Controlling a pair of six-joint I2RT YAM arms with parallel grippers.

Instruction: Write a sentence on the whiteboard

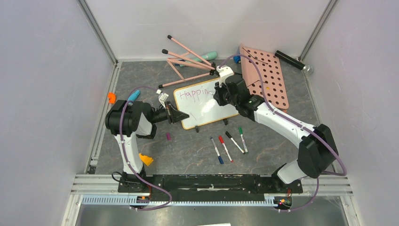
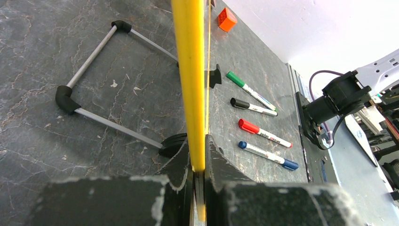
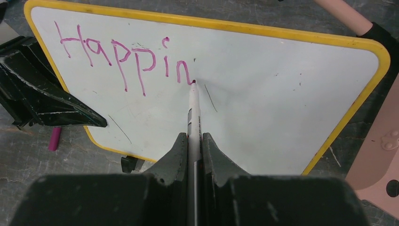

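Right end effector (image 3: 192, 141) is closed on a marker (image 3: 193, 106), and the purple-pink tip of the marker touches the whiteboard (image 3: 282, 94) just after the last written letter. The sentence (image 3: 123, 55) is not complete: only "Happin" is written, in one line along the upper part of the board. Left end effector (image 2: 198, 149) is closed on the yellow rim (image 2: 189, 66) at the left side of the whiteboard. The whiteboard is in the middle of the desk (image 1: 188, 150), between the two arms. Near its front edge, four markers (image 1: 226, 149) lie side by side: blue, red, black and green. A pink board with holes (image 1: 264, 77) lies just beside the whiteboard on the right.
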